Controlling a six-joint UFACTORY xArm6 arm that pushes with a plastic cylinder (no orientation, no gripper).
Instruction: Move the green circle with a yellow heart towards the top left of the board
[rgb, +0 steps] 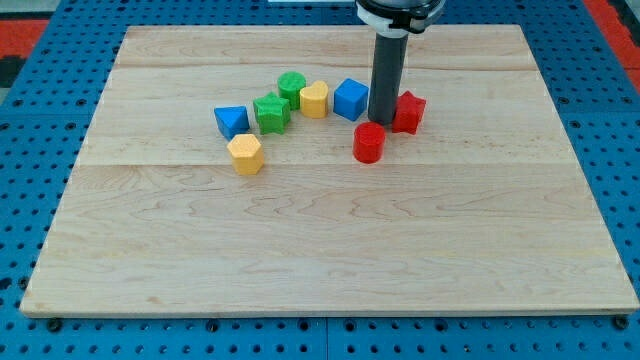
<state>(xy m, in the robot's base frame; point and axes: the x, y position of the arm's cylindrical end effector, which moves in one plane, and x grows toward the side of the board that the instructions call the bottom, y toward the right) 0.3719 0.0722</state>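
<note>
The green circle (292, 86) sits near the board's upper middle, touching the yellow heart (314, 99) on its right. My tip (381, 122) is to the right of both, standing between the blue cube (350, 99) on its left and the red star (407, 111) on its right, just above the red cylinder (369, 143). The tip does not touch the green circle or the yellow heart.
A green star-shaped block (271, 112) lies just below-left of the green circle. A blue triangle (231, 121) and a yellow hexagon (245, 153) lie further left. The wooden board (320, 250) lies on a blue pegboard surface.
</note>
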